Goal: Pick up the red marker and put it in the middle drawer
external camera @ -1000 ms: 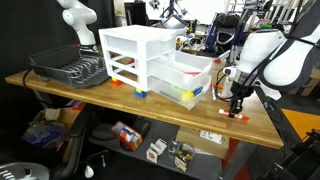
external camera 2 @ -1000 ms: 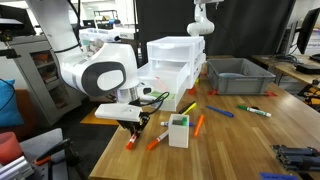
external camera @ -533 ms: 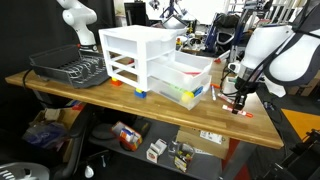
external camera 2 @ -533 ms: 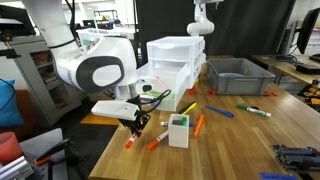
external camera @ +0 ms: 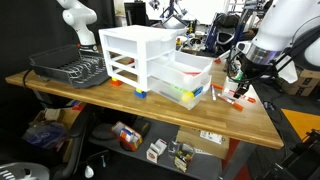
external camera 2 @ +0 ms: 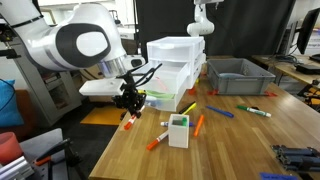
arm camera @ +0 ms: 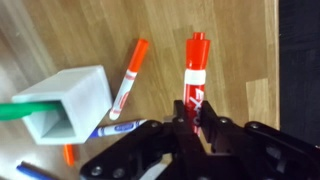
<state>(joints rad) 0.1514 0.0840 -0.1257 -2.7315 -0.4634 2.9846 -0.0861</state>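
Red marker point(arm camera: 195, 75), clamped between the fingers of the gripper point(arm camera: 193, 108), which are closed on its red barrel on the tool side of the white band. Beyond the fingertips the long axis runs crosswise to the tool and ends in a red tip. In an exterior view the marker point(external camera 2: 128, 118) appears to lie roughly level across the fingertips, clear of the table point(arm camera: 60, 30).

Judged handling: a light, rigid, smooth plastic barrel, unlikely to pivot or slip in a grip taken this near mid-length.

Below the tool, on the table, lie an orange marker point(arm camera: 128, 78) and a blue marker point(arm camera: 118, 128), both beside a white cup point(arm camera: 60, 95) that holds a green pen point(arm camera: 18, 111). Farther out, to one side of the gripper point(external camera: 238, 84), the middle drawer point(external camera: 196, 62) stands pulled open above the open bottom drawer point(external camera: 172, 93).

Judged next requirement: carry the marker over the open middle drawer and lay its axis along the drawer's length before release.
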